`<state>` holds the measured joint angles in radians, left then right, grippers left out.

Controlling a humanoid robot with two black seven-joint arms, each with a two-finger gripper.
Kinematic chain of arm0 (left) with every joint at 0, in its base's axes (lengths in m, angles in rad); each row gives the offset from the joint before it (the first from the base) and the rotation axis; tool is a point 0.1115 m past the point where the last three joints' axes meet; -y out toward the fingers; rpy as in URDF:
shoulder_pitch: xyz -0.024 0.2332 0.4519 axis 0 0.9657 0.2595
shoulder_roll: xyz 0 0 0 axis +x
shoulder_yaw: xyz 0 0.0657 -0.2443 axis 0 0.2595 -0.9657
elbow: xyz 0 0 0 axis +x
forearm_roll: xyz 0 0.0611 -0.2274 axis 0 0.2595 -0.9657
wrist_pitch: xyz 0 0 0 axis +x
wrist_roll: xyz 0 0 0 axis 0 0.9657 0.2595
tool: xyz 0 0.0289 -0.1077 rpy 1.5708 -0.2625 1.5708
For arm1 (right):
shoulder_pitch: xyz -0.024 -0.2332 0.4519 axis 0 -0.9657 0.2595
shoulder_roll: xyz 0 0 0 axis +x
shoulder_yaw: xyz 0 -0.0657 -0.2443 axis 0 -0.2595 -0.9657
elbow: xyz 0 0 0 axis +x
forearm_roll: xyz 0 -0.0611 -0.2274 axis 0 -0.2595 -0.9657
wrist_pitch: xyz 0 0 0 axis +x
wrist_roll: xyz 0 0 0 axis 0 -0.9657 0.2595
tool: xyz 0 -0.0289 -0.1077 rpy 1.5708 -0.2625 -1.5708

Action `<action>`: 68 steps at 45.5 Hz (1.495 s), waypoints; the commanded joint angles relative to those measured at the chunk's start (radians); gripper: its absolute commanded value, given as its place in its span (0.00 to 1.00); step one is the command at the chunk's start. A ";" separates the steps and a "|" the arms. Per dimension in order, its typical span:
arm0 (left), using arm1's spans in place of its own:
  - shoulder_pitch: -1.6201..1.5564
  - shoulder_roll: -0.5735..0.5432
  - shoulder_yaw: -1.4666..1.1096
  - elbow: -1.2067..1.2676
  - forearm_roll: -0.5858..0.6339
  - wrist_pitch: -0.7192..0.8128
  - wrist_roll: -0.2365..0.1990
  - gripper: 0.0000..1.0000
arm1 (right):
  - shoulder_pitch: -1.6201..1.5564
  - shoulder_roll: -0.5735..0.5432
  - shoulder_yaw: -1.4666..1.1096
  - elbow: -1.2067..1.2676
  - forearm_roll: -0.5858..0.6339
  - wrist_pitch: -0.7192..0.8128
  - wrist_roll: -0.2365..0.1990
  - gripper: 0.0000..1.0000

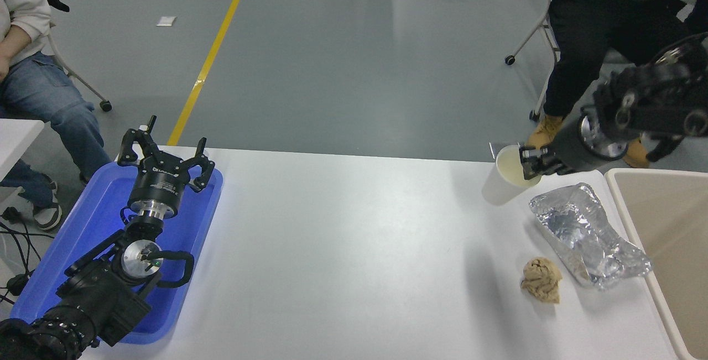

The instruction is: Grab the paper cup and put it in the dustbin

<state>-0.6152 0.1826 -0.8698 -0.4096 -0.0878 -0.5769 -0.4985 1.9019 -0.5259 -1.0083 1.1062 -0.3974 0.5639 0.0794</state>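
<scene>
The white paper cup hangs in the air above the table's far right part, upright, its cream inside showing. My right gripper is shut on the cup's rim, one finger inside and one outside. The beige dustbin stands at the table's right edge, just right of the cup; only part of its rim and inside shows. My left gripper is parked open over the blue tray at the lower left.
A crumpled foil bag and a tan paper ball lie on the white table below the lifted cup. People sit on chairs beyond the table at the top left and top right.
</scene>
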 commanded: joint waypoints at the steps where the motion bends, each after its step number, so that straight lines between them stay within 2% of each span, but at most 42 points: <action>1: 0.000 0.000 0.000 0.000 0.000 -0.001 0.000 1.00 | 0.169 -0.094 -0.015 0.009 -0.001 0.123 -0.001 0.00; 12: 0.000 0.000 0.000 0.000 0.000 0.000 0.000 1.00 | 0.255 -0.126 -0.056 0.010 -0.023 0.174 -0.001 0.00; 38: 0.000 0.000 0.000 0.000 -0.001 0.000 0.000 1.00 | 0.226 -0.131 -0.055 -0.019 -0.028 0.153 -0.001 0.00; 55: 0.000 0.000 0.000 0.000 -0.001 0.000 0.000 1.00 | -0.087 -0.197 -0.044 -0.387 -0.005 0.010 -0.007 0.00; 68: 0.000 0.000 0.000 0.000 0.000 0.000 0.000 1.00 | -0.403 -0.206 -0.046 -0.713 0.152 -0.093 -0.013 0.00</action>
<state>-0.6153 0.1826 -0.8698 -0.4095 -0.0881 -0.5769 -0.4986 1.7427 -0.7199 -1.0550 0.6464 -0.3431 0.5598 0.0694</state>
